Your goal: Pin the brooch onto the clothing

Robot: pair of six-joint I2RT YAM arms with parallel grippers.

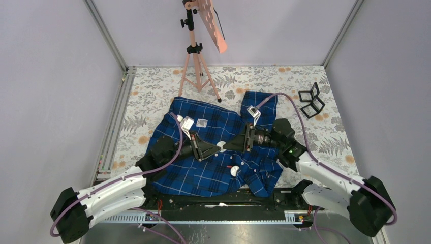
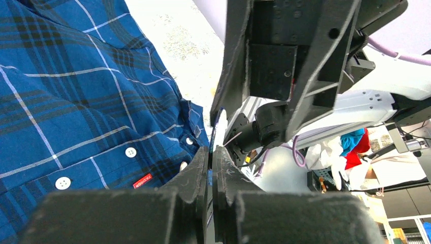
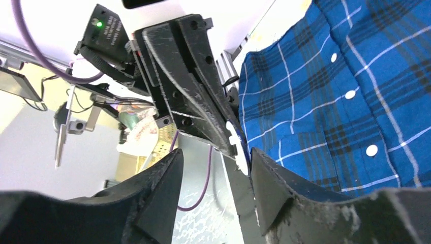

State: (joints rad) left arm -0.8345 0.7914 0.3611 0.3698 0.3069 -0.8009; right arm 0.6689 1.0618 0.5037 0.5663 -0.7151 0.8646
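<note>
Reaching in from the lower left of the top view, the left arm [image 1: 106, 195] lies over the shirt [image 1: 203, 175]. The shirt is spread across the middle of the floral table [image 1: 152, 91], collar toward the right side of the frame. The left gripper [image 1: 217, 148] sits at mid-frame with its fingers [image 2: 195, 170] pressed together. Its wrist view shows a thin dark-blue sliver caught between them, and what that sliver is cannot be told. In the same view, white buttons [image 2: 63, 182] and a red tag [image 2: 143, 180] lie at the lower left.

A small white brooch [image 1: 222, 146] shows at that gripper's tip, right of its fingers and above the shirt's front. Lower and a little to the right, a white disc [image 1: 235, 171] rests on the cloth.

The right gripper [image 1: 228, 146] faces the left one, tip to tip, just beside the brooch. Its fingers [image 3: 277, 178] are spread apart and grasp nothing. In its wrist view the other gripper's tip and the brooch show through the gap.

The right arm [image 1: 325, 178] runs off to the lower right. A pink tripod [image 1: 195, 66] stands at upper centre and black frames [image 1: 311, 100] lie at upper right.
</note>
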